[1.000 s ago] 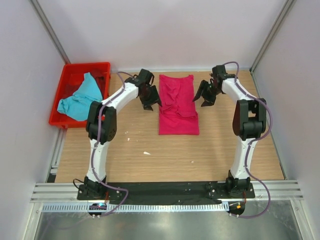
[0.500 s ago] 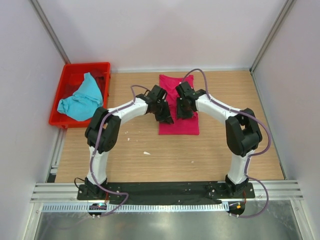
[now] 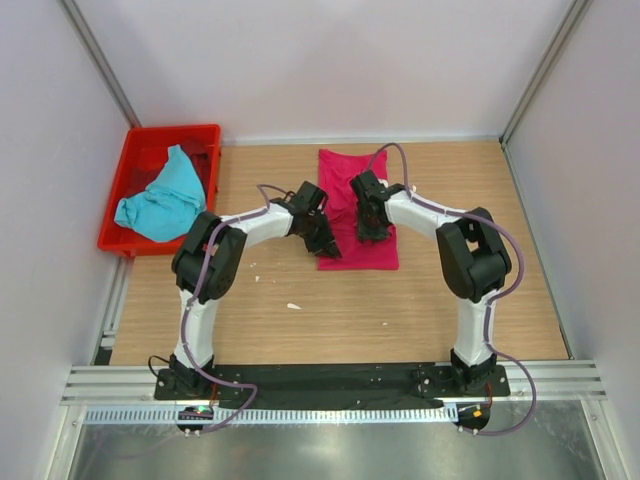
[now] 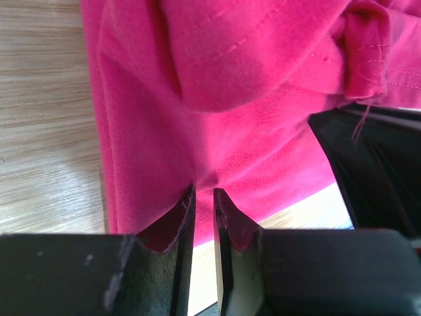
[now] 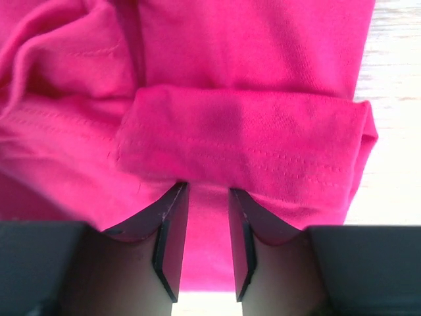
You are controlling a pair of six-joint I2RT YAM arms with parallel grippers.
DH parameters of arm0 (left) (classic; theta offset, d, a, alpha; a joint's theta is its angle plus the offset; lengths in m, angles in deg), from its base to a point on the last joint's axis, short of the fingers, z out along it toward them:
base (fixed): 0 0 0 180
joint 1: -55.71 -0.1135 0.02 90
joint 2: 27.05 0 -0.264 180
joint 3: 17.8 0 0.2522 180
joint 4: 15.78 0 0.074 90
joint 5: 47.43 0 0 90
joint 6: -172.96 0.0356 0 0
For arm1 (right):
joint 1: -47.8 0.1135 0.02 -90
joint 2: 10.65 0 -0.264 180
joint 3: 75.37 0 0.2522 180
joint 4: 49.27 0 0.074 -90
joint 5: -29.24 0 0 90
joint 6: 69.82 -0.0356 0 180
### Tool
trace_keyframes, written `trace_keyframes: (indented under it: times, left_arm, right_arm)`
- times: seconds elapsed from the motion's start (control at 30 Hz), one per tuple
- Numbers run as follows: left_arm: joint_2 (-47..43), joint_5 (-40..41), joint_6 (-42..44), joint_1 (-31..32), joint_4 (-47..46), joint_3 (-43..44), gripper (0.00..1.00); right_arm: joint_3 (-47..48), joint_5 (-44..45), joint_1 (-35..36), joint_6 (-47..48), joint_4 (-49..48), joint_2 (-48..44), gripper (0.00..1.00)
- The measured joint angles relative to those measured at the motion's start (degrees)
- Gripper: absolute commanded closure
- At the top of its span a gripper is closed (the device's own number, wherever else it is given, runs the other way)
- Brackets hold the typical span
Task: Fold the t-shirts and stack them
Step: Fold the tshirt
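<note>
1. Left gripper [image 4: 204, 192]: jaws almost together with only a thin slit between them, nipping a small tuck of the magenta-pink t-shirt [image 3: 345, 172] near its edge. Further back the slit shows pale table, not cloth.
2. Right gripper [image 5: 204, 187]: jaws set a bit wider and open over the same shirt. Pink cloth fills the gap, and a rolled, stitched fold lies across just beyond the tips.
3. Top view: the pink shirt is a long, wrinkled rectangle in the upper middle of the frame, lying on the wooden table [image 3: 400, 310] with its long side running top to bottom.
4. The left gripper sits at the shirt's left edge, in the lower half. The right gripper is on the cloth right of the shirt's centre, about mid-height. The two are near each other; can't tell if they touch.
5. The left arm [image 3: 250, 222] and right arm [image 3: 430, 212] both arc inward from the lower corners of the frame to meet over the shirt.
6. The turquoise-blue t-shirt [image 3: 160, 198] is bunched and unfolded inside the red crate [image 3: 150, 148] at upper left, well apart from the pink one.
7. Left wrist view: wood grain at frame left, and bunched pink cloth with a stitched seam and a loose thread at upper right. There is black hardware [image 4: 375, 171] at frame right; can't tell which part it is.
</note>
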Motion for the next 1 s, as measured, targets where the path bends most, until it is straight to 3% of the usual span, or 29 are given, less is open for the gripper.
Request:
trace_keyframes:
  times: [0.17,0.33,0.43,0.53,0.7,0.87,1.0]
  left_arm:
    - [-0.4,-0.5,-0.8,-0.1,-1.4,-1.2,0.83]
    - [-0.8,-0.5,-1.2,-0.1,-2.1,-1.9,0.83]
    - [-1.2,-0.3,-1.2,0.0,-1.6,-1.9,0.74]
    - [-2.2,0.4,-0.7,0.0,0.3,-1.5,0.65]
    - [-3.0,0.2,1.8,-0.6,3.7,5.2,0.64]
    - [-0.6,-3.7,4.4,-3.1,3.4,13.7,0.78]
    - [4.4,-6.9,6.0,-4.6,3.0,17.3,0.82]
  right_arm:
    - [4.4,2.4,0.0,0.3,0.5,4.1,0.53]
    - [22.8,7.0,0.0,3.2,2.9,14.5,0.46]
    - [36.5,8.9,-0.2,5.0,5.4,20.1,0.46]
    - [41.7,9.6,-0.6,6.3,6.6,20.0,0.45]
    - [32.0,8.7,-1.7,6.9,7.0,11.3,0.41]
    - [16.6,3.7,-4.2,7.1,6.2,2.2,0.47]
    - [10.3,1.0,-7.5,7.2,5.5,-1.4,0.5]
